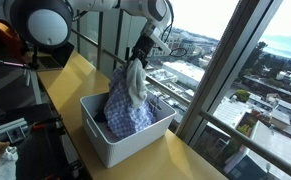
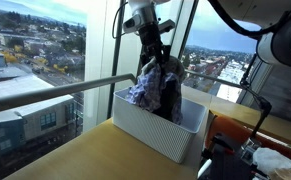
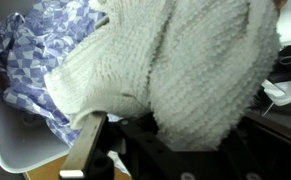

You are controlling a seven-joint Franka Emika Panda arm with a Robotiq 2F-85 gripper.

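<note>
I am looking at the cream knitted cloth (image 1: 135,82), which is hanging over the white bin (image 1: 105,142) and reaching up to the gripper (image 1: 143,52) at its 12 o'clock. In the wrist view the knit (image 3: 200,70) is filling most of the frame and covering the fingertips. Only one finger (image 3: 88,148) is showing, at 7 o'clock, so I cannot tell how far the jaws are standing apart or whether they are actually pinching the cloth. The knit is touching them, that much I am seeing.

Under it, a blue patterned cloth (image 1: 125,115) is hanging down into the bin, partly draped by the knit; how much of it is sitting below the rim is hidden. In an exterior view the bundle (image 2: 157,85) is reading dark against the window glare, and the two fabrics are hard to separate.

The bin is sitting on a wooden counter (image 1: 75,75) beside the window, with a railing (image 2: 45,90) running past at 9 o'clock.
</note>
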